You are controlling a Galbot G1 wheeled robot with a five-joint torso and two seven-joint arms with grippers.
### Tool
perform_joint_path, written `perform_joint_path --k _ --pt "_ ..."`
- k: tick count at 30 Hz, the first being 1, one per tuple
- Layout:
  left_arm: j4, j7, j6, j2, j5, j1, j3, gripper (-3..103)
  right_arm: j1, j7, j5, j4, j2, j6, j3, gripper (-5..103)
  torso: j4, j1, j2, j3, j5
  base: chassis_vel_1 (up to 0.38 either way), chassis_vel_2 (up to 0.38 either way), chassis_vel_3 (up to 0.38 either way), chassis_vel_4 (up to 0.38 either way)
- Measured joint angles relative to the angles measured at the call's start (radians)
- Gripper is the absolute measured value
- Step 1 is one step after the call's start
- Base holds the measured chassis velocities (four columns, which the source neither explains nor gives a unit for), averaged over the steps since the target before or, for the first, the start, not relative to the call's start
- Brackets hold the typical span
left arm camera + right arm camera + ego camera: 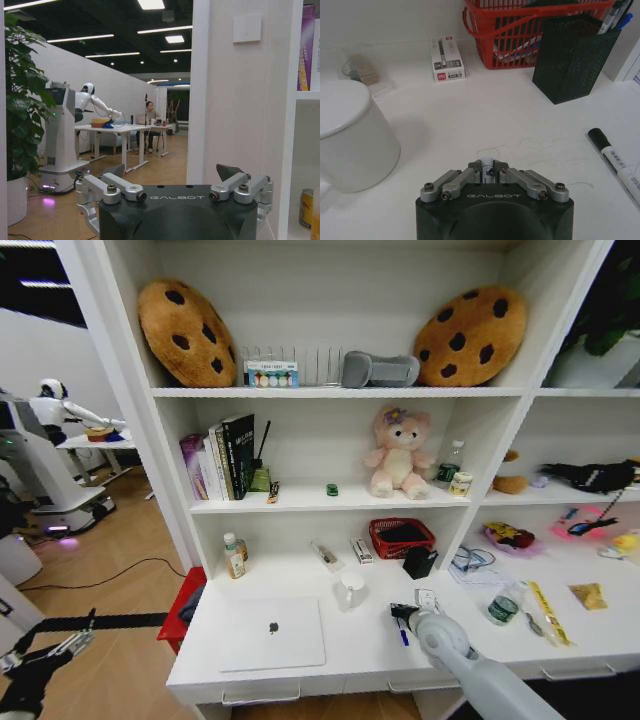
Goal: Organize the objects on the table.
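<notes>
- Right gripper [488, 172] nearest cam, over table [350, 650], fingers closed on a small white-barrelled pen [487, 167], axis pointing fwd.
- Laptop [272, 633] well to its left.
- Black mesh holder [572, 57] ahead-right, apart; probable drop spot.
- Left gripper [170, 192] parked off-desk, fingers spread wide.

- From the head we look forward and down on the long white desk [300, 660] and tall white shelving [330, 393].
- Our left wrist cam sits low beside the shelving, facing out over its black gripper [172, 192] into the room.
- Our right wrist cam hovers close over the desktop; it shares the red mesh basket [520, 30] [400, 536] and white mug [352, 135] [351, 588] with the head.
</notes>
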Motion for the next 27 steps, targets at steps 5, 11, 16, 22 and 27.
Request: perform_joint_path --k 5,11,16,22,27 --pt "0.0 0.0 0.0 0.0 0.0 0.0 0.0 100 -0.017 -0.069 -0.198 0.029 0.004 0.131 0.034 12 -0.0001 0.0 0.0 0.0 -0.0002 0.0 0.0 0.0 0.0" --pt "0.0 0.0 0.0 0.0 0.0 0.0 0.0 100 0.009 -0.16 -0.568 -0.042 0.029 0.402 0.057 12 -0.0001 0.0 0.0 0.0 -0.0003 0.0 0.0 0.0 0.0" --pt "0.0 0.0 0.0 0.0 0.0 0.0 0.0 100 0.059 -0.178 -0.757 -0.149 0.071 0.565 0.068 12 -0.0001 0.0 0.0 0.0 0.0 0.0 0.0 0.0 0.0" --pt "0.0 0.0 0.0 0.0 0.0 0.0 0.0 100 0.136 -0.185 -0.859 -0.278 0.114 0.699 0.071 12 0.0 0.0 0.0 0.0 -0.0002 0.0 0.0 0.0 0.0" --pt "0.0 0.0 0.0 0.0 0.0 0.0 0.0 100 0.212 -0.213 -0.871 -0.405 0.134 0.755 0.064 12 -0.0001 0.0 0.0 0.0 0.0 0.0 0.0 0.0 0.0"
